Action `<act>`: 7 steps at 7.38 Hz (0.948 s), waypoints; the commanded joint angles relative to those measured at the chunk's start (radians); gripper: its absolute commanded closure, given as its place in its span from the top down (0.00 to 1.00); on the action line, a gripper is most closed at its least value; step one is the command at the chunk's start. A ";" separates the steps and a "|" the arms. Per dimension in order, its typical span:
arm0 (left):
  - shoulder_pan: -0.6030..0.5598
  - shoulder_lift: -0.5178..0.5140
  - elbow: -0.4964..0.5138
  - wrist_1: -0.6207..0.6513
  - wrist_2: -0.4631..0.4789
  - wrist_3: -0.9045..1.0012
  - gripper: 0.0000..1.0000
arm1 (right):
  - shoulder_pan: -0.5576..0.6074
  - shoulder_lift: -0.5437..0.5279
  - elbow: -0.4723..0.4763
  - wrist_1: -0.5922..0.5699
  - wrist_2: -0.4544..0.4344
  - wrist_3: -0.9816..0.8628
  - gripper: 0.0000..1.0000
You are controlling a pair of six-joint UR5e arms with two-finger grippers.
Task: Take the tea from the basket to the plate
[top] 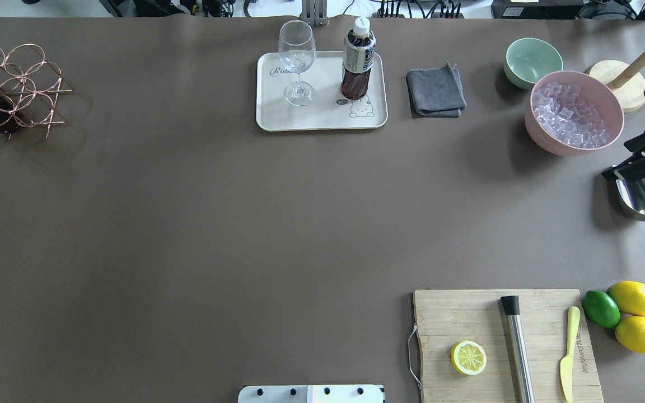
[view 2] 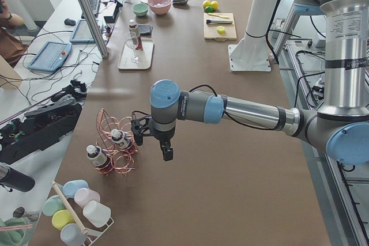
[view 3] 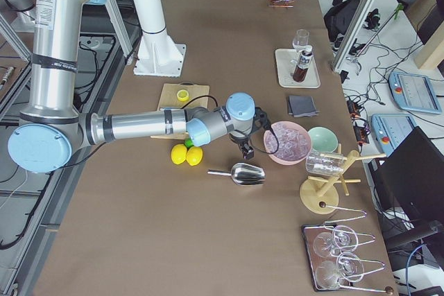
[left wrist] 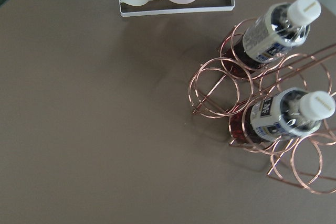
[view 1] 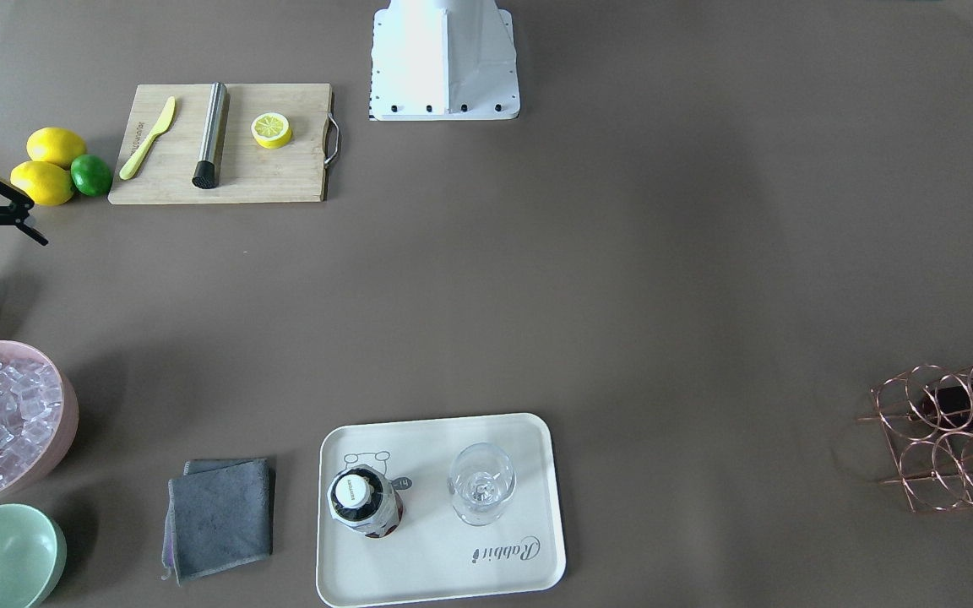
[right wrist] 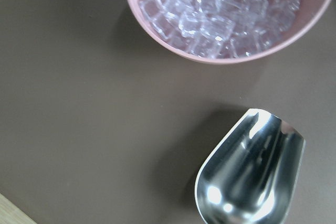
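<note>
Well, the tea (view 1: 366, 504) stands upright on the plate (view 1: 419, 570), just beside a wine glass (view 1: 482, 494) and well apart from the basket (view 1: 930, 447), where two other bottles (left wrist: 286, 116) lie in the rings. The left gripper (view 2: 167, 152) hangs beside that basket, wide open. The right gripper (view 3: 246, 149) hovers over the metal scoop (view 3: 243, 174) near the pink ice bowl (top: 546, 144), fingers spread and empty.

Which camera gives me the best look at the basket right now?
Left wrist view: the basket fills the right side of the frame, with two tea bottles in its rings. Overhead and front-facing crop it at the frame edge. Exterior left shows it small, and exterior right shows it tiny and far.
</note>
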 commanded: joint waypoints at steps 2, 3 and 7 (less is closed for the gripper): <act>0.047 0.026 0.004 -0.021 0.011 0.266 0.98 | 0.163 -0.032 -0.213 -0.022 -0.046 -0.008 1.00; 0.042 0.055 0.014 -0.024 0.000 0.282 0.98 | 0.168 -0.026 -0.234 -0.076 -0.104 -0.008 1.00; 0.044 0.055 0.038 -0.073 -0.001 0.281 0.98 | 0.174 0.192 -0.323 -0.430 -0.197 0.005 1.00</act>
